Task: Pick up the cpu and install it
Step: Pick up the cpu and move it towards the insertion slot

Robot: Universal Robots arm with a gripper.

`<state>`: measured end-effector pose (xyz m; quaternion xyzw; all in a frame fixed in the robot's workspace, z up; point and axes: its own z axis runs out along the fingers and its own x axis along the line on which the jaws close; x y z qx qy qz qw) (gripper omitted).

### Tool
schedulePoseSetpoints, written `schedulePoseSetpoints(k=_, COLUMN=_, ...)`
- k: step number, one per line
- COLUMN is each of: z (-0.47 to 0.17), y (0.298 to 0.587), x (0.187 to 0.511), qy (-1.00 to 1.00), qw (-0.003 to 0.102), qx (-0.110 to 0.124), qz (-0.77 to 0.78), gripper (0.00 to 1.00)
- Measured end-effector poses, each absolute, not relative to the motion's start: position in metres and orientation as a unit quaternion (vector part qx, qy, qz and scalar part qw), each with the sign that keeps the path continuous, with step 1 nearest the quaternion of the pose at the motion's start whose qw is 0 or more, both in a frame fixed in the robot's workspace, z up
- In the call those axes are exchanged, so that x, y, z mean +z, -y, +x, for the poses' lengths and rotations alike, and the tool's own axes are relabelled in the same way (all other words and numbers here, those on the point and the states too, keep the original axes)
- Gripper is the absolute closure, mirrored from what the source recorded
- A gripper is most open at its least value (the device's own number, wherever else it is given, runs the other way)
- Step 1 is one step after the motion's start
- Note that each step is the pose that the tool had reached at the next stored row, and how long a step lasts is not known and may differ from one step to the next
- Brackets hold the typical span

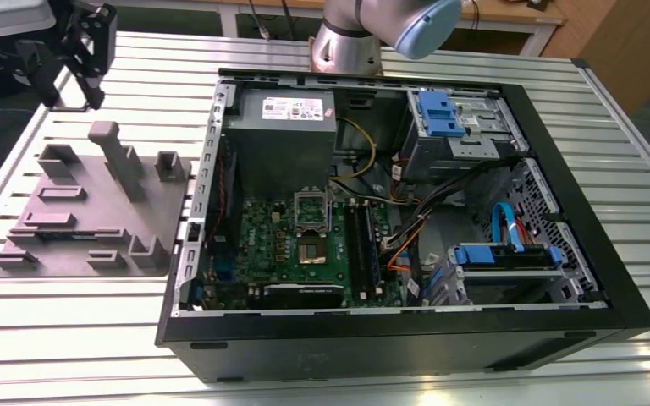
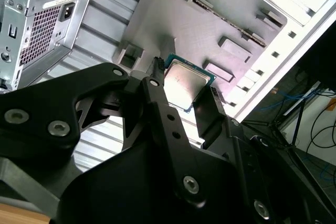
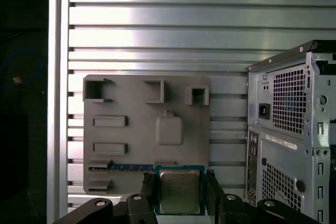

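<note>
In both wrist views the cpu (image 3: 179,191) (image 2: 185,85), a thin square chip with a silvery top and green edge, sits between the black fingers (image 3: 148,195) of my gripper (image 3: 180,196) (image 2: 184,97). The gripper is shut on it by two opposite edges. In the exterior view the gripper (image 1: 74,95) hangs high above the table at the far left, over the back of the grey fixture plate (image 1: 88,211). The socket (image 1: 311,251) with its dark centre lies on the green motherboard (image 1: 302,254) inside the open computer case (image 1: 415,334), well to the exterior view's right of the gripper.
The grey fixture plate (image 3: 147,129) carries raised holders and a thin memory stick (image 3: 123,167). A grey power supply (image 1: 280,114), blue drive brackets (image 1: 438,114), and cables (image 1: 415,228) fill the case. The arm's base (image 1: 348,38) stands behind the case on the slatted metal table (image 1: 65,338).
</note>
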<state>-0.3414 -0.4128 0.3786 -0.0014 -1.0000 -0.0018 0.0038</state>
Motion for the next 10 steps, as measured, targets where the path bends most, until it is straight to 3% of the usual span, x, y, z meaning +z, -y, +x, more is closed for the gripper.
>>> schedulePoseSetpoints(k=10, z=-0.3366, y=0.4128, x=0.3786, qy=1.000, qw=0.004, qx=-0.002, qz=-0.001, gripper=0.53)
